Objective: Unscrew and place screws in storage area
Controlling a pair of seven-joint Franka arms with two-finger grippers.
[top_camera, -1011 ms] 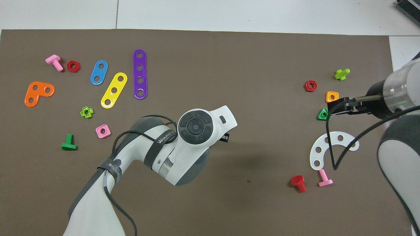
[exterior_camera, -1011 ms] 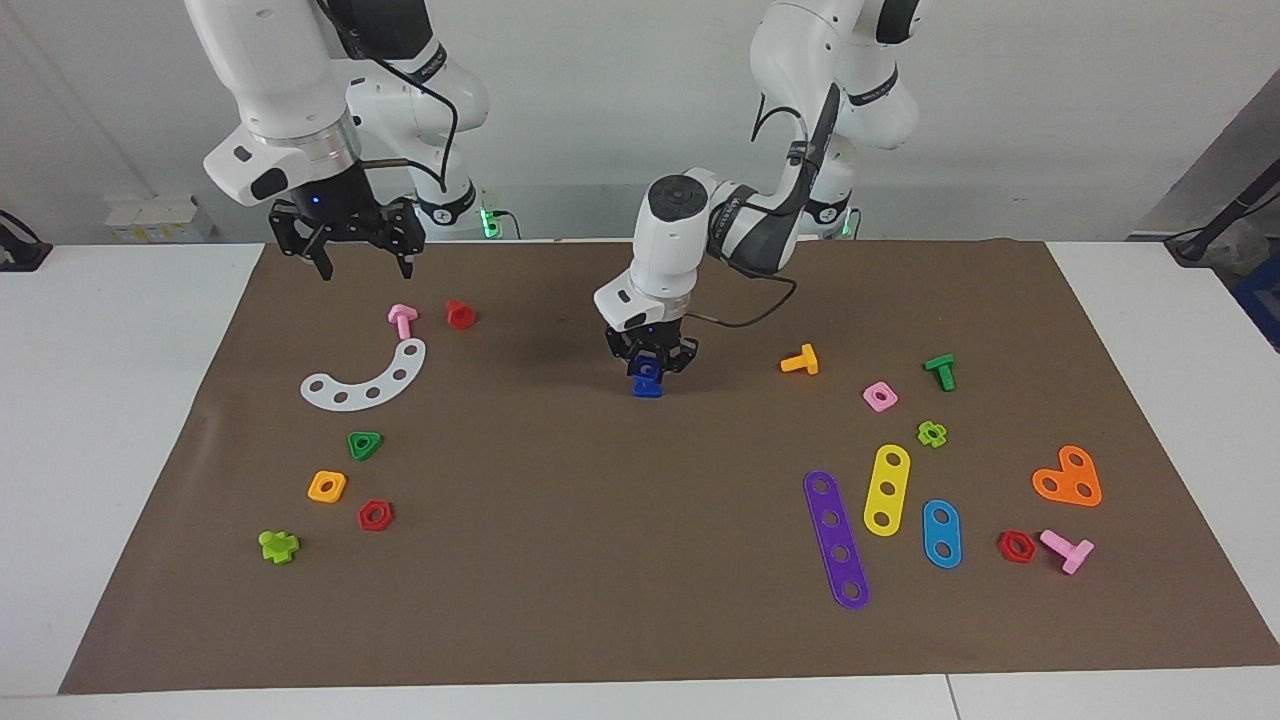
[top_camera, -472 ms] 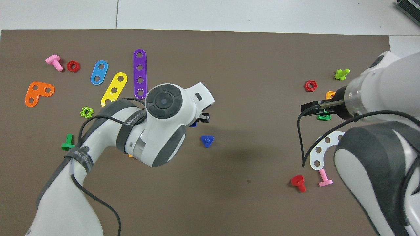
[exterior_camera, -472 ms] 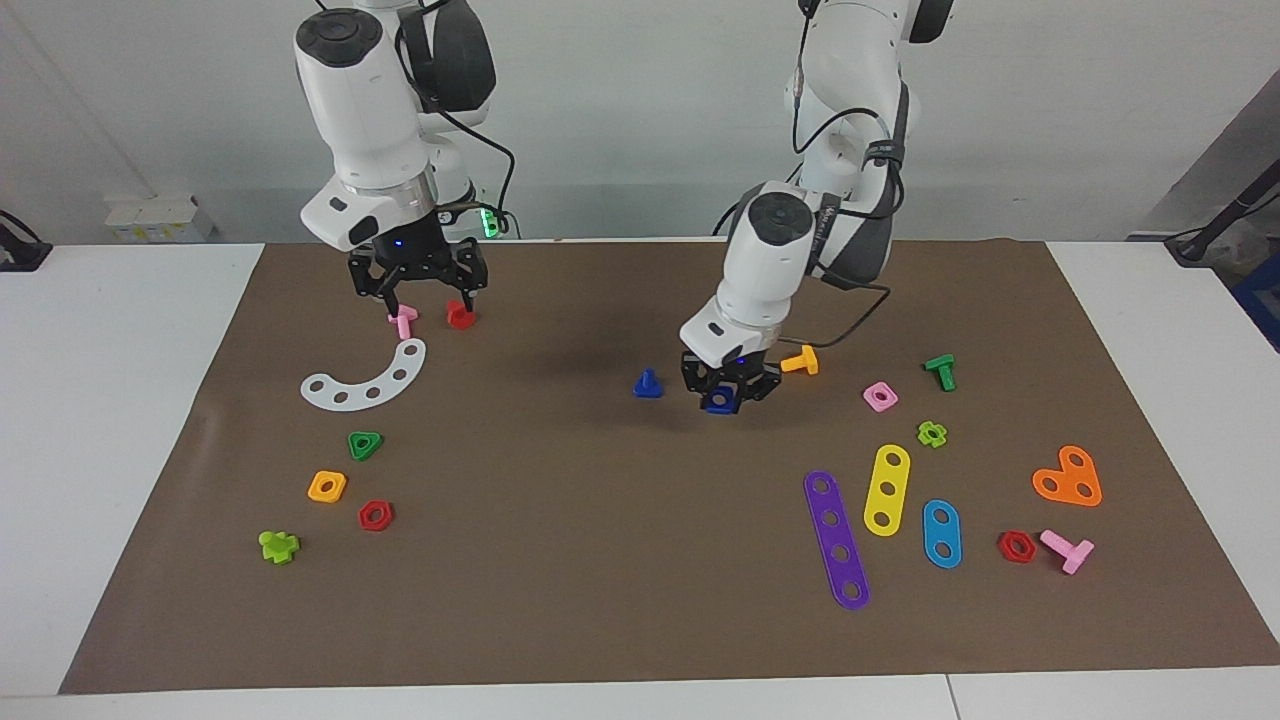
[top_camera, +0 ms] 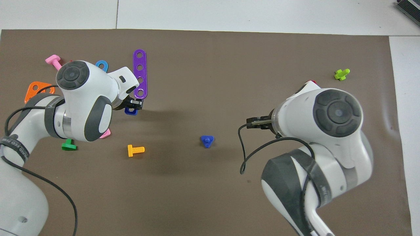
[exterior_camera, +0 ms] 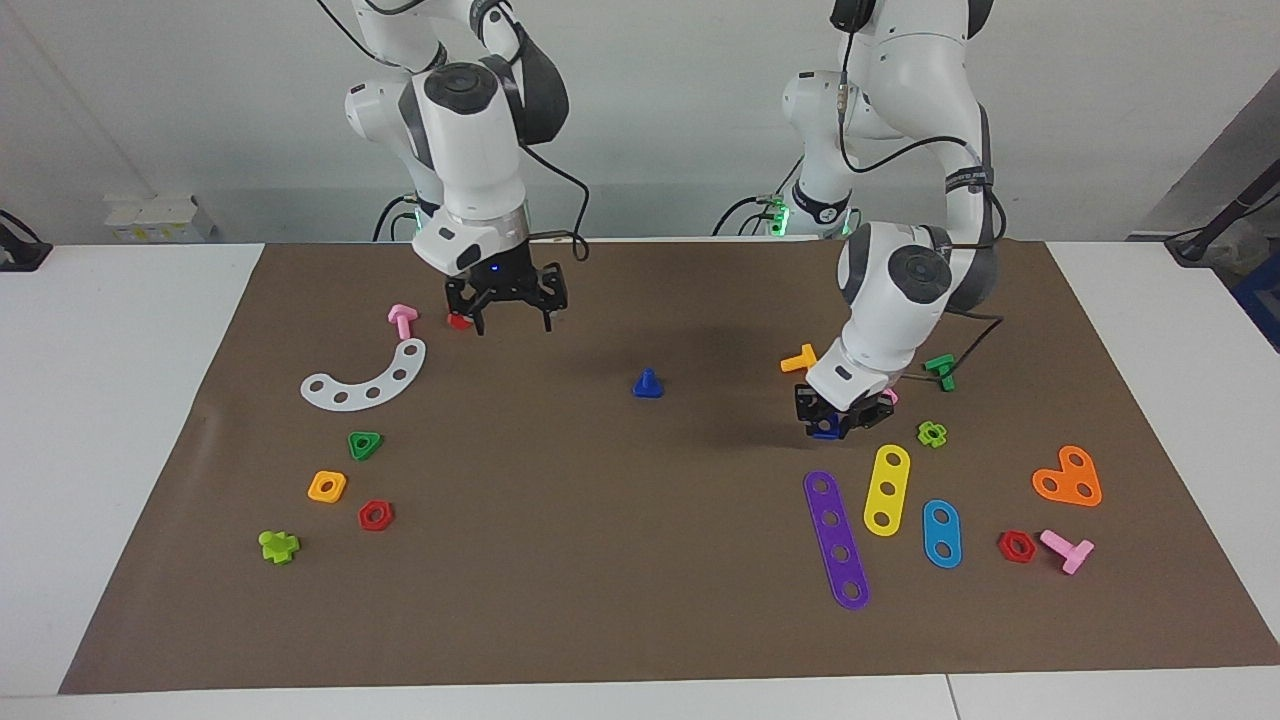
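Dial set on the overhead view, 12 pointing away from the robots.

- Desk carries a brown mat; loose toy parts are clustered at both ends of it.
- Left gripper: low over the mat at the left arm's end. Its fingers are clamped on a blue square nut, so you can likely read the nut as freed from the screw.
- Right gripper: fingers wide, empty, hovering over the mat by a red bolt. It is probably lining up for the screw.
- Blue screw: alone mid-mat, nut at its 10 o'clock.
  - It stands on its flat triangular head, the stable seat.
  - The long axis is vertical, shaft straight up.
  - One head corner seems to aim at 6 o'clock.
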